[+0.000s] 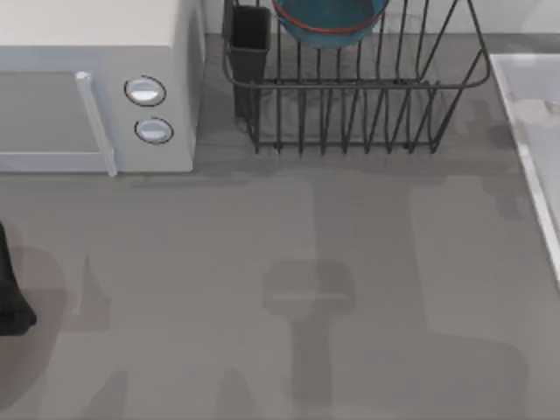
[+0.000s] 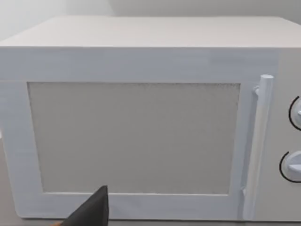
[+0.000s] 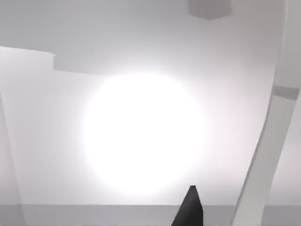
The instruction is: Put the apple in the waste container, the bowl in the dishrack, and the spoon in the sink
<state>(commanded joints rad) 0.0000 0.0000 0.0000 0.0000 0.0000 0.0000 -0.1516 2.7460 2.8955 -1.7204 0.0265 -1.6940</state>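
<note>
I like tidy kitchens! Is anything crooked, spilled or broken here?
Nothing stands out. The bowl sits in the dishrack, the microwave door is closed, and the table shows no spill.

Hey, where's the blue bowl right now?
In the top view, the bowl sits inside the dishrack at the table's far edge, just right of the rack's dark cutlery cup and the microwave.

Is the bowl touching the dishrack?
Touching. The top view shows the bowl sitting inside the dishrack, its rim resting among the upright wires at the rack's far side.
</note>
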